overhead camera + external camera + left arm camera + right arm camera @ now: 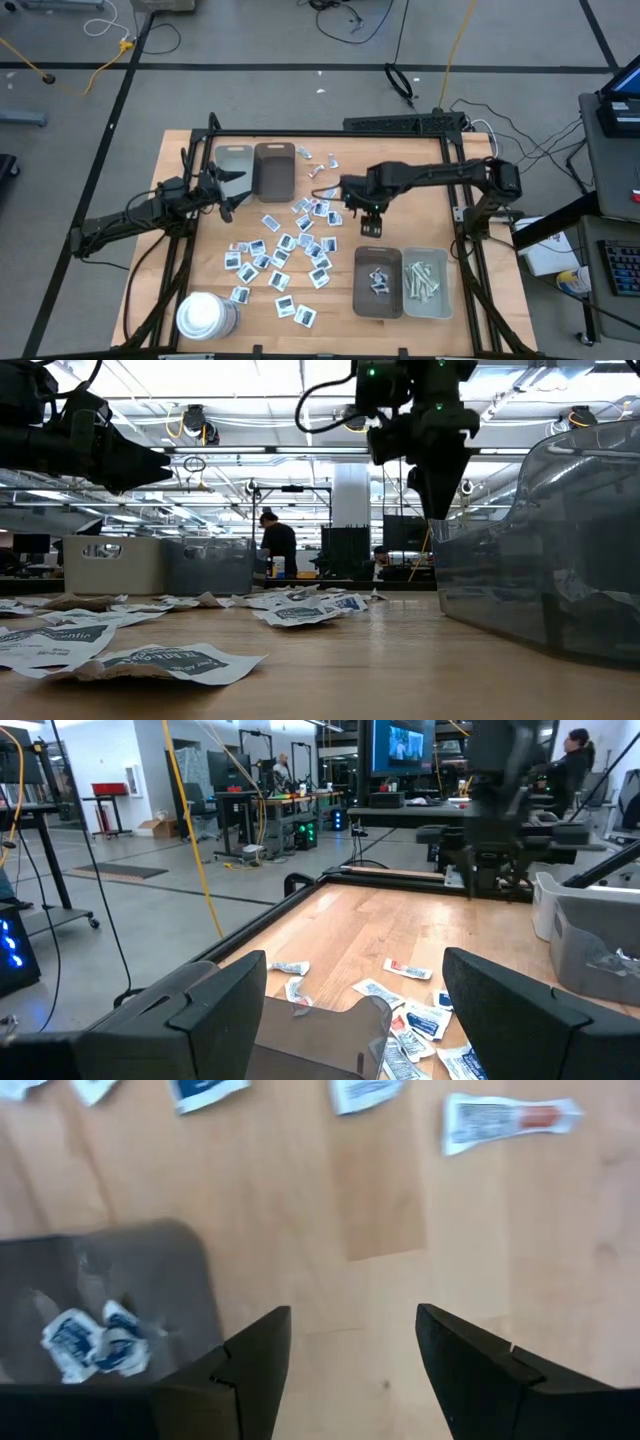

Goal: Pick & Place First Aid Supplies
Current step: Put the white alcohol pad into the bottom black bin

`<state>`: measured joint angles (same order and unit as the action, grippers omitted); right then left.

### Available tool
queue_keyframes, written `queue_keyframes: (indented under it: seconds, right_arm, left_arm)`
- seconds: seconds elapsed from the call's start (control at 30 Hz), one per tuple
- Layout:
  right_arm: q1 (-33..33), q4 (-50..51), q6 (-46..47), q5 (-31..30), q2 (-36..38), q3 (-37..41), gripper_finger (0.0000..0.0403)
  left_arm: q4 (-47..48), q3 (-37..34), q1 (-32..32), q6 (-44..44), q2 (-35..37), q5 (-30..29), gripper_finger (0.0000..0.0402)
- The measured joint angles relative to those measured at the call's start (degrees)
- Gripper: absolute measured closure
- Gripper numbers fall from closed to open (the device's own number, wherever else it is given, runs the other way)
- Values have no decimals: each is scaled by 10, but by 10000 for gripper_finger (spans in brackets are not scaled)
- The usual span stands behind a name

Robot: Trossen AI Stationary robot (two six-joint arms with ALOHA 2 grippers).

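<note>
Right tool (372,226) hanging above bare counter (420,215), fingers about half open with nothing between them, just short of the dark grey tray (378,281) already holding a few crumpled white packets (92,1342). Beside that tray, a paler tray (425,283) holding narrow wrapped strips.

Scattered packets (285,250) lying to the far side of this tool from the trays, toward the left arm: flat, square, papery white with dark-blue print, thin enough to lie almost flush on the wood. Nearest ones just beside the tool, near its finger line; no long axis to speak of on the squares. One longer sachet (508,1118) with a reddish patch lying ahead of the fingers, long axis roughly across the gap between them.

Left tool (225,190) spread wide and empty, raised near the pair of trays (272,168) at the far edge, with packets just past its fingers.

Judging by position, both arms about equally close to the pile, the right one freshly placed for a short reach back. Probable difficulty: low, slippery wrappers on smooth wood, little edge to pinch, overlapping neighbours likely to lift together.
</note>
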<state>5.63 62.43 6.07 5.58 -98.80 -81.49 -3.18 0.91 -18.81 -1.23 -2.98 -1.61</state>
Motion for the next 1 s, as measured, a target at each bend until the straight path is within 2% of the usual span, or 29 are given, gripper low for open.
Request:
queue_keyframes:
  seconds: [0.2, 0.33, 0.8, 1.0]
  right_arm:
    - [16, -1, -8, -3, -1, -17, 193]
    - [15, 2, -23, -31, -27, -78, 193]
    - [25, 76, -53, -40, -179, -300, 193]
    - [25, 57, -53, -40, -216, -299, 193]
  left_arm:
    - [0, 0, 0, 0, 0, 0, 96]
    - [0, 0, 0, 0, 0, 0, 96]
    - [0, 0, 0, 0, 0, 0, 96]
    - [0, 0, 0, 0, 0, 0, 96]
